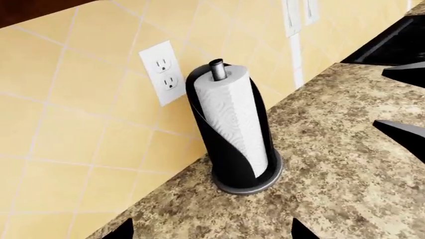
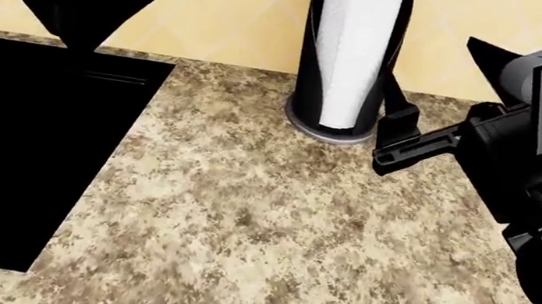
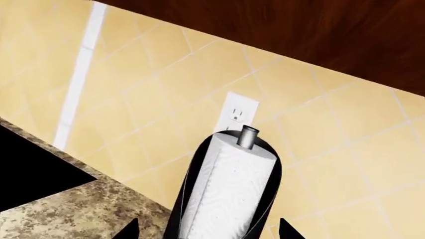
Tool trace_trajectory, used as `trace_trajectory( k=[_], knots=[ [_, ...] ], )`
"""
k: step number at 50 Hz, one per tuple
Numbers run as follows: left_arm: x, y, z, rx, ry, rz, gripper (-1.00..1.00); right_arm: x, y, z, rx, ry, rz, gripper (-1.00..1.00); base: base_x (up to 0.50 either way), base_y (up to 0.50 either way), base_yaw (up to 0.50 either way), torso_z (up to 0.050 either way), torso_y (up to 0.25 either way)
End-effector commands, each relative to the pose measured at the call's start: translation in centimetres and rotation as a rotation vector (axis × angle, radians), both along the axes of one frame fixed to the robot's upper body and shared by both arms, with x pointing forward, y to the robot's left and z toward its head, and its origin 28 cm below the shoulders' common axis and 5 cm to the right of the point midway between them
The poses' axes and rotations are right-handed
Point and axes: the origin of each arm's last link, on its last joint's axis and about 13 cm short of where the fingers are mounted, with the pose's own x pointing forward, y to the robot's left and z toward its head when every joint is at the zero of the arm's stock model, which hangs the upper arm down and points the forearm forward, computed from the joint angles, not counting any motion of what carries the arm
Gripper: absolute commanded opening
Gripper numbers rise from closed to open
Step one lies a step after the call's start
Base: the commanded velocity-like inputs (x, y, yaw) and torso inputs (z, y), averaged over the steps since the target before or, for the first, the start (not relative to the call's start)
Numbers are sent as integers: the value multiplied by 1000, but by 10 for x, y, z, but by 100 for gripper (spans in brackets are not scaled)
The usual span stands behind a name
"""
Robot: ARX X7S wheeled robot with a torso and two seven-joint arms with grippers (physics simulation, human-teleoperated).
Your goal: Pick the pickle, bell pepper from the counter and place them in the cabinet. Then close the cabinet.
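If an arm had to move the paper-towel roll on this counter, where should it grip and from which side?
Probably the black holder at mid-height, approached level from the open counter in front. The paper-towel roll stands upright on a round base with the tiled wall close behind, and the thin centre post on top offers little to grip.

No readable text, label, brand, number or sign is shown in any of the three views. The wall outlet (image 1: 163, 72) carries no marking that can be read. The paper-towel roll (image 1: 234, 119) and its black holder (image 2: 316, 64) are blank. The tiled wall (image 3: 153, 99) and the counter (image 2: 271, 231) bear only their surface patterns. No lettering is seen on the dark cabinet (image 3: 319, 35) either.
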Motion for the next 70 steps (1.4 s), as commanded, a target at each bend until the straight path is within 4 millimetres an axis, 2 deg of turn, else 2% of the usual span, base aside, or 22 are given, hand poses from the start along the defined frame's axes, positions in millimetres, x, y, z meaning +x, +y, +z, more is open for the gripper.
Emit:
trace_trajectory(
  k=[1,17,41,58,70],
  knots=[
    [0,-1,1,1,-3,-6,100,-1,-2,2,13,2,-10,100,437,15,0,0,0],
    [-1,0,1,0,-3,-5,100,-3,-4,2,23,3,-29,100,188,-56,0,0,1],
    [-12,-3,5,-30,-14,-8,100,-5,-7,2,35,18,-49,100,-54,-2,0,0,0],
    [-41,4,12,-367,45,147,100,-8,-13,4,74,20,-95,100,0,0,0,0,0],
    [-49,9,20,-521,28,193,100,-9,-14,8,89,9,-105,100,0,0,0,0,0]
  ],
)
